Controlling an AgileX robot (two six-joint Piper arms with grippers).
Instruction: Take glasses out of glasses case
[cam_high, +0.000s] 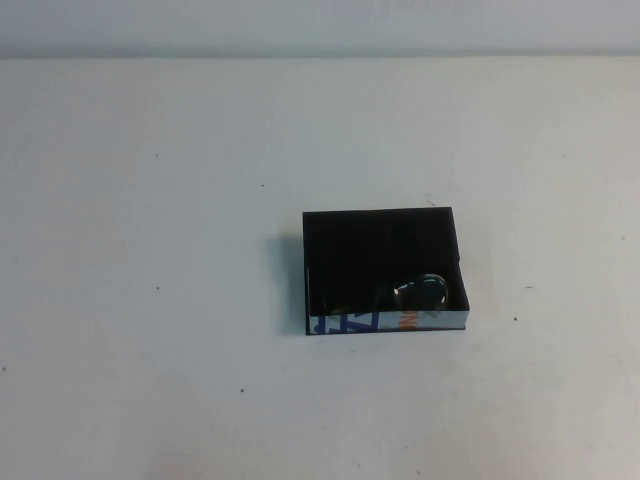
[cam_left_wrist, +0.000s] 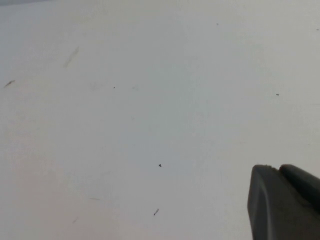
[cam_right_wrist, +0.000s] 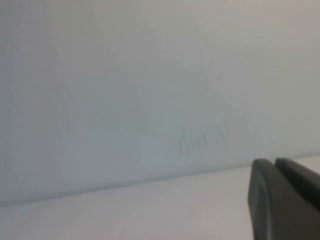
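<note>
Nearest, at the robot's own side: left end effector (cam_left_wrist: 280, 200) hanging over bare white surface (cam_high: 150, 300), only a dark tip in the left wrist view, nothing held there as far as shown; how far open, impossible to tell. Right end effector (cam_right_wrist: 277, 200) likewise just a dark tip in the right wrist view, aimed across the surface toward a pale wall; nothing seen in its hold, opening impossible to tell. Neither one in the high view, so both judged well apart from the work.

Farther out, ahead of both end effectors and roughly between them: glasses case (cam_high: 385, 268), flat and black, lying open-topped with its white printed edge facing the robot. Just behind that edge, toward the right end effector's side: glasses (cam_high: 420, 290), dark rims and a glinting lens, resting inside the case.

Judged progress: nothing done yet. No approach, no contact, no lift. Left to do: reach to the case, close on the frame, raise it clear of the walls, set it down outside.
</note>
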